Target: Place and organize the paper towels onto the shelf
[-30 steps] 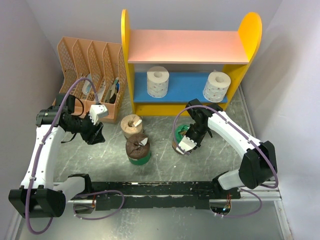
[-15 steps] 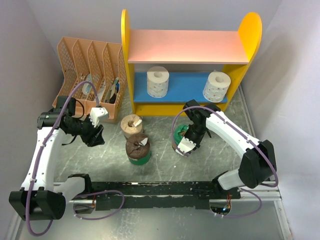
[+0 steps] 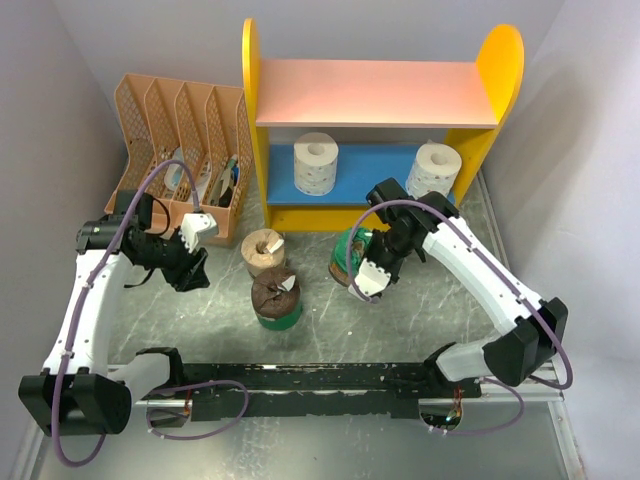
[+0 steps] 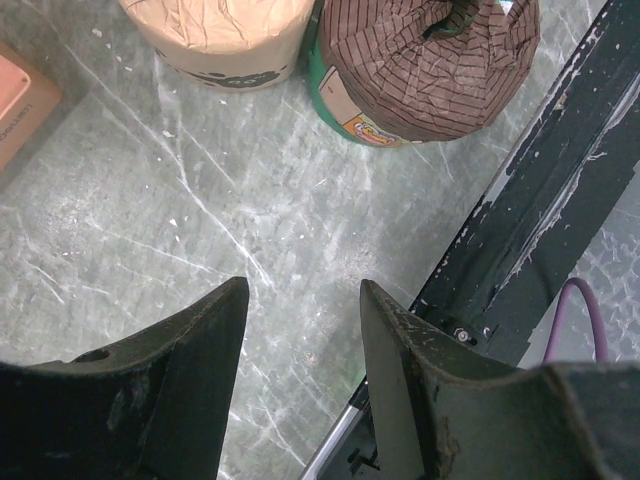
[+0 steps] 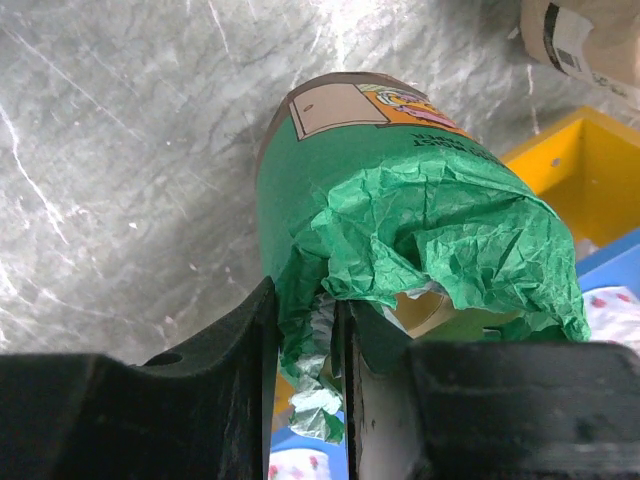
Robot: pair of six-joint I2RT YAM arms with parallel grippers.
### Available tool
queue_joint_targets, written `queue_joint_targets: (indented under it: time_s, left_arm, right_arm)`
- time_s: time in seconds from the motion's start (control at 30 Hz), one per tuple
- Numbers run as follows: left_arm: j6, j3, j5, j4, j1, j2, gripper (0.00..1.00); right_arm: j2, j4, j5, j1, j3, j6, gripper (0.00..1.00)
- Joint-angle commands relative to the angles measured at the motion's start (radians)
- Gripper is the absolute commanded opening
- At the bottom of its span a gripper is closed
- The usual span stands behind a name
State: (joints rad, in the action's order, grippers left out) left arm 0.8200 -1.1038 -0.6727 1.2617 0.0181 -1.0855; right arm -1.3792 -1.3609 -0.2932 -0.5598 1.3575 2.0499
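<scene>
The shelf (image 3: 480,140) stands at the back with two white rolls (image 3: 316,163) (image 3: 433,171) upright on its blue lower board. My right gripper (image 3: 362,258) is shut on the crumpled top of a green-wrapped brown roll (image 3: 346,258), held tilted in front of the shelf; the right wrist view shows the wrapper (image 5: 400,190) pinched between the fingers of that gripper (image 5: 338,330). A tan roll (image 3: 264,251) and a second green-wrapped brown roll (image 3: 276,298) stand on the table. My left gripper (image 3: 188,266) is open and empty left of them; its wrist view (image 4: 300,290) shows both rolls (image 4: 220,35) (image 4: 425,60) ahead.
A peach slotted file organizer (image 3: 180,130) holding papers stands left of the shelf, just behind my left arm. A black rail (image 3: 330,385) runs along the near table edge. Grey walls close in on both sides. The shelf's yellow panel (image 5: 570,160) is close behind the held roll.
My right gripper has lifted the green-wrapped roll off the table and carried it left and toward the shelf. The left arm has barely moved.
</scene>
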Motion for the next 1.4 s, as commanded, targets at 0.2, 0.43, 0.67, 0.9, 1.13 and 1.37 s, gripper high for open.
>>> queue_joint_targets:
  time_s: [0.2, 0.43, 0.67, 0.9, 1.13, 1.37]
  left_arm:
    - [0.022, -0.063, 0.005, 0.004, 0.005, -0.013, 0.59]
    - [0.016, -0.079, -0.006, -0.002, 0.005, -0.023, 0.6]
    - [0.015, -0.102, -0.014, 0.001, 0.005, -0.037, 0.6]
    - [0.013, -0.099, -0.009, 0.004, 0.005, -0.035, 0.6]
    - [0.007, -0.1, -0.013, 0.008, 0.005, -0.035, 0.6]
    - [-0.001, -0.105, -0.014, 0.011, 0.005, -0.036, 0.6]
  right_arm:
    - [0.055, -0.024, 0.092, -0.066, 0.122, 0.405, 0.0]
    - [-0.008, -0.023, 0.138, -0.068, 0.342, 0.362, 0.0]
    - [-0.074, -0.022, 0.18, -0.066, 0.526, 0.367, 0.0]
    - [-0.109, -0.023, 0.221, -0.068, 0.7, 0.398, 0.0]
    - [-0.104, -0.021, 0.219, -0.067, 0.836, 0.429, 0.0]
    - [-0.126, -0.018, 0.227, -0.067, 1.031, 0.43, 0.0]
